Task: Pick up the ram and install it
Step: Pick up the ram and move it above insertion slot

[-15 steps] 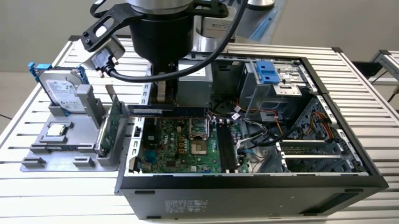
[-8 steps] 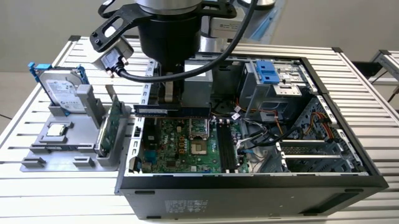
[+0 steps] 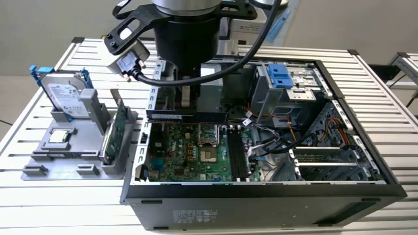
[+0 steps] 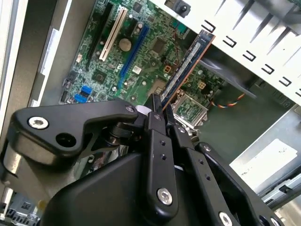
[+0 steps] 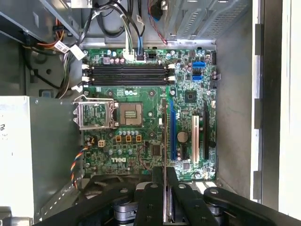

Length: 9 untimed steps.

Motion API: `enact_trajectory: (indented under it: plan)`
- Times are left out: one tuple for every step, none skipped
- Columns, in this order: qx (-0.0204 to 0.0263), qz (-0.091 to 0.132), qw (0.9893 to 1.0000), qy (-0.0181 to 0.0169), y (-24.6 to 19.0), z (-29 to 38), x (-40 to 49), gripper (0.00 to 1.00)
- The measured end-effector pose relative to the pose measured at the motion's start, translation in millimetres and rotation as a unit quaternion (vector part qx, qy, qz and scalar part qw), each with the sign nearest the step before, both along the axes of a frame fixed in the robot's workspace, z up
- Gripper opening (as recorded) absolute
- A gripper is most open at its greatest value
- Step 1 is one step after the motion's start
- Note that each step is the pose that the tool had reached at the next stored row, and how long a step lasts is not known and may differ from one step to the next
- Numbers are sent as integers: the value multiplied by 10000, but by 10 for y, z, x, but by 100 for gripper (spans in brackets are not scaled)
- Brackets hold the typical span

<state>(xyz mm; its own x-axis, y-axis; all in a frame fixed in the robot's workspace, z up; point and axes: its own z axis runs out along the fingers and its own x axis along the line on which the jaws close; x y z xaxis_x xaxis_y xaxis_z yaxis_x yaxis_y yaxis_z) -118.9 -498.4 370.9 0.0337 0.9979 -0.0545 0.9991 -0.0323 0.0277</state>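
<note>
A white slatted metal table (image 3: 385,98) carries an open black computer case (image 3: 261,198) in the exterior view, with a green motherboard (image 3: 176,156) lying flat inside. Toward the exterior view's left stands a grey plastic holder (image 3: 62,159) bearing a silver hard drive (image 3: 65,95) in a blue bracket and an upright green circuit card (image 3: 112,134). The black two-finger gripper (image 3: 188,110) hangs over the board, its fingers pinched on the ram (image 3: 163,116), a slim dark-blue circuit-board stick held level above the motherboard.

In the second wrist view the gripper (image 4: 159,109) clamps the ram (image 4: 188,61), whose visible length juts out over the motherboard (image 4: 141,42), clear of it.

In the first wrist view the ram (image 5: 165,141) shows edge-on as a thin line running out from the gripper (image 5: 165,183). It lies crosswise to the long black memory slots (image 5: 127,75) and well apart from them.
</note>
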Motion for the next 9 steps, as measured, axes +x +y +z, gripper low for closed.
enact_trajectory:
  plan:
    - [0, 0, 10000, 0, 0, 0, 12, 0]
    - [0, 0, 10000, 0, 0, 0, 25, 0]
    - [0, 0, 10000, 0, 0, 0, 37, 0]
    - [0, 0, 10000, 0, 0, 0, 48, 0]
    - [0, 0, 10000, 0, 0, 0, 59, 0]
    - [0, 0, 10000, 0, 0, 0, 70, 0]
    - [0, 0, 10000, 0, 0, 0, 80, 0]
    - [0, 0, 10000, 0, 0, 0, 91, 0]
    - [0, 0, 10000, 0, 0, 0, 102, 0]
